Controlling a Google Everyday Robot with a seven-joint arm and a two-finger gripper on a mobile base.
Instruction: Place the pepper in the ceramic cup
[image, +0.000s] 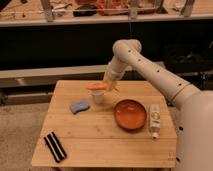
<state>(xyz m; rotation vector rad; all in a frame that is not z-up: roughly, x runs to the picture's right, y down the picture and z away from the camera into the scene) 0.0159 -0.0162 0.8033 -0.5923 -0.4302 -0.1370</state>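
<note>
I see the tool (108, 85) at the rear centre of the worktop (100, 137), right at the pepper (96, 86), which lies level just over the ceramic cup (98, 97); can't tell whether the tool is pinching it or spread. Around the cup: blue sponge (79, 106) close on its left, orange bowl (130, 114) w/ white bottle (154, 120) to its right, black striped pad (55, 146) at the front-left corner, well apart.

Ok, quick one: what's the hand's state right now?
Hand: at the right end of the pepper, over the ceramic cup; open or closed cannot be told.
</note>
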